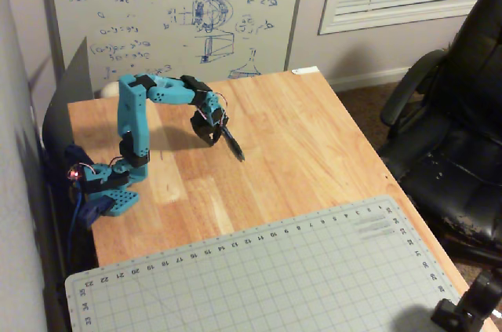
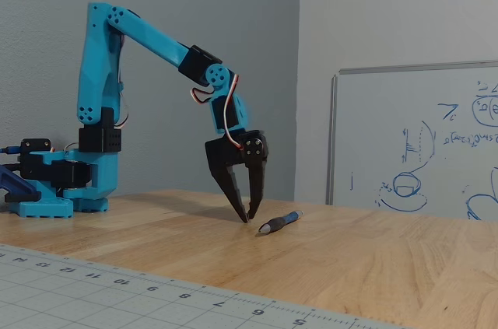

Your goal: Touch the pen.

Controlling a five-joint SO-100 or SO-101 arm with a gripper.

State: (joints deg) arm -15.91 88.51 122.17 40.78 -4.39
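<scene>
The pen (image 2: 281, 222) is a thin dark stick with a lighter tip, lying flat on the wooden table (image 2: 373, 259). In the high fixed view the pen (image 1: 234, 147) runs diagonally just right of the black gripper. The blue arm reaches down so that my gripper (image 2: 248, 218) has its fingertips on or just above the tabletop, right beside the pen's lighter end, with a small gap showing in the low fixed view. The jaws are nearly together at the tips and hold nothing. In the high fixed view my gripper (image 1: 220, 136) sits at the pen's upper end.
The arm's blue base (image 1: 114, 191) stands at the table's left edge. A grey cutting mat (image 1: 274, 277) covers the near part of the table. A whiteboard (image 1: 172, 10) leans behind the table. A black office chair (image 1: 463, 128) stands to the right.
</scene>
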